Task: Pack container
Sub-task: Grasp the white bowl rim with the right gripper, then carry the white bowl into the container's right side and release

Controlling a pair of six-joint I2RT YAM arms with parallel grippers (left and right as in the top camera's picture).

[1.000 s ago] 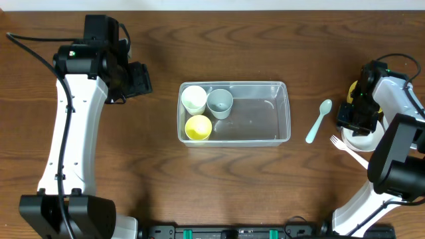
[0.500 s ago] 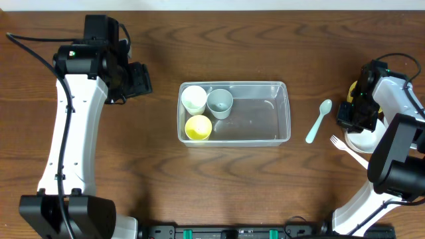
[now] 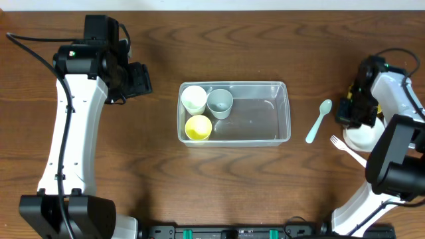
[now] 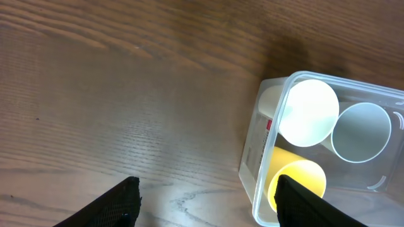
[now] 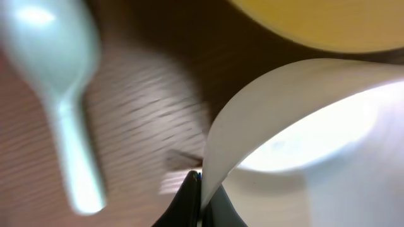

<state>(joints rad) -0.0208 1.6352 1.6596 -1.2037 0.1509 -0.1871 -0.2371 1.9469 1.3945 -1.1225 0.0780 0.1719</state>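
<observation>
While the left pincer (image 4: 205, 184) hangs wide open above the surface (image 3: 133, 153), with nothing between its fingers, the container (image 3: 255, 119) sits near it, between the two pincers. Three cups stand at the container's end closest to this pincer: a white cup (image 3: 193, 99), a grey-blue cup (image 3: 220, 103) and a yellow cup (image 3: 198, 127). The right pincer (image 5: 199, 183) is closed narrow on the rim of a white bowl (image 5: 328, 126), well apart from the container. Just beside this pincer lies a pale spoon (image 3: 319, 121), a white fork (image 3: 348, 151) is near the bowl, and a yellow round thing (image 5: 315, 19) shows partly beyond the rim.
</observation>
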